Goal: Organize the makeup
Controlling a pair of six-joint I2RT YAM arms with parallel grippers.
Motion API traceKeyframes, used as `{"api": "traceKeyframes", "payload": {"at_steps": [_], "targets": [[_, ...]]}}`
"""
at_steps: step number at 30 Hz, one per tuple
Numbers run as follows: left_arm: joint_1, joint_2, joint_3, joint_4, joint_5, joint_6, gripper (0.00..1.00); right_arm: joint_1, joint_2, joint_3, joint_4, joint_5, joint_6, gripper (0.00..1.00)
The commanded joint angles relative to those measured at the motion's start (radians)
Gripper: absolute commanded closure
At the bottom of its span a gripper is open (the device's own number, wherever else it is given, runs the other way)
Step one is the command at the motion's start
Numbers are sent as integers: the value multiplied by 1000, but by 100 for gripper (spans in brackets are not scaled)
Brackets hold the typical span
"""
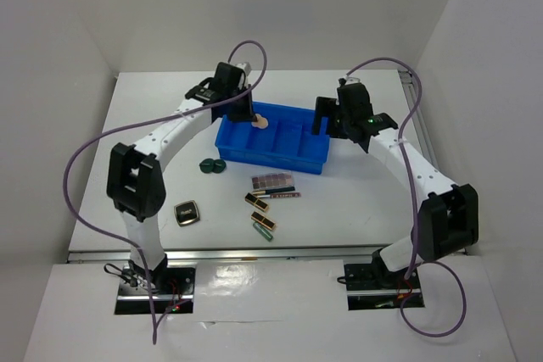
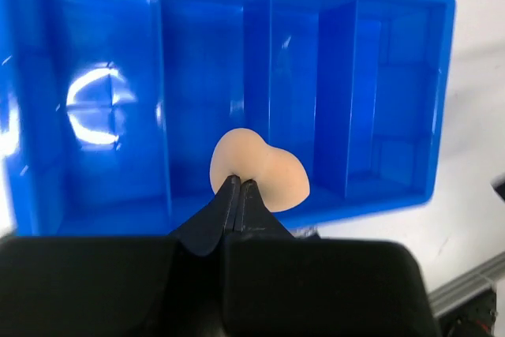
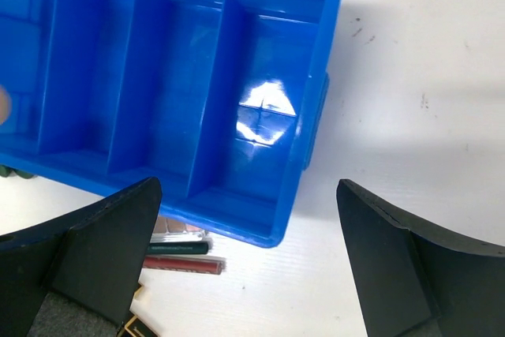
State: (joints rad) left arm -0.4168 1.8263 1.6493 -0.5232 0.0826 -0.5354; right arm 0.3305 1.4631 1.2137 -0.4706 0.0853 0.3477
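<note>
White worktop: a plain surface carrying everything, with both arm bases at its near edge.
Blue tray: a long plastic box split by dividers into several compartments, sitting on the far half of the worktop between the two arms.
Right gripper: released, its two black fingers spread wide, hovering above the right end of the blue tray; the end compartment shows in the gap between them.
Left gripper: clenched, its tips pinching one edge of the peach sponge over the tray's left half.
Pinkish flat palette: lying flat on the worktop just in front of the tray's near wall.
Black square compact: alone on the worktop, well left of the other loose pieces, near the left arm.
Black-gold cases: two small oblong cases lying apart, one just below the palette's left corner, the other nearer the arm bases.
Dark green round piece: on the worktop just beside the tray's near left corner; it looks like two small discs side by side.
Thin pencil: lying crosswise just beside the palette's near edge, with a reddish stick just beside it.
Sponge position: the peach sponge, rounded with a pinched waist, hangs from the left gripper toward the tray's far wall; in the wrist view it overlaps a divider between two narrow compartments. Whether it touches the tray cannot be told.
</note>
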Motion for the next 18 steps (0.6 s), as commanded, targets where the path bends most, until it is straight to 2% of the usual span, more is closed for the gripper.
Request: {"api": "traceKeyframes", "payload": {"at_steps": [1,4,5,6,7,8,11,12,15,18], "targets": [[-14,88,121,8,-27,-29,100,-8,-46,24,-52,27,5,0],[-14,183,197,-23,-38,-41,100,-18,-67,24,-62,37,5,0],[-14,206,222,-38,-38,-41,98,-18,-76,24,-62,37,5,0],[-23,229,274,-55,-38,-41,91,-18,-76,24,-62,37,5,0],[-23,260,291,-69,-50,-29,68,-27,-76,24,-71,47,5,0],[-33,260,311,-80,-59,-29,53,-27,-86,24,-71,47,5,0],[-42,236,323,-81,-93,-3,16,-27,-86,24,-80,47,5,0],[-51,222,310,-81,-104,6,10,-27,-86,24,-80,47,14,0],[-51,160,291,-92,-157,6,12,-27,-95,4,-80,56,14,0],[-51,79,253,-181,-240,-21,16,-27,-95,-6,-71,56,14,0]]}}
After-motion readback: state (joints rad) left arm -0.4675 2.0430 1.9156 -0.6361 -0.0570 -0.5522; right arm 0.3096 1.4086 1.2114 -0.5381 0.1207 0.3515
